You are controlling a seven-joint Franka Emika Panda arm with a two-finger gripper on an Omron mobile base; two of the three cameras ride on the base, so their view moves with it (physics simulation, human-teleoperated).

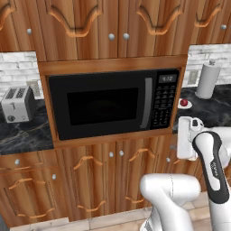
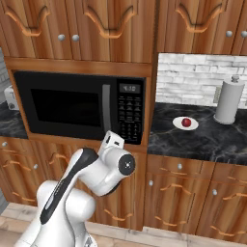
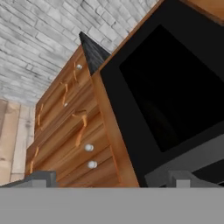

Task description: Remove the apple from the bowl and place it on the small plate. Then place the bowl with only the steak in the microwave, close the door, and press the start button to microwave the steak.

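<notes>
A silver toaster stands on the dark marbled surface at its left end, near the back wall of pale brick, beside a wall outlet. On the right stretch of the surface, a paper towel roll stands upright in the back corner against the brick. Wooden cabinets with round silver knobs hang above. Lower cabinets with curved wooden trim run beneath the surface's front edge, above a tan tiled floor.
</notes>
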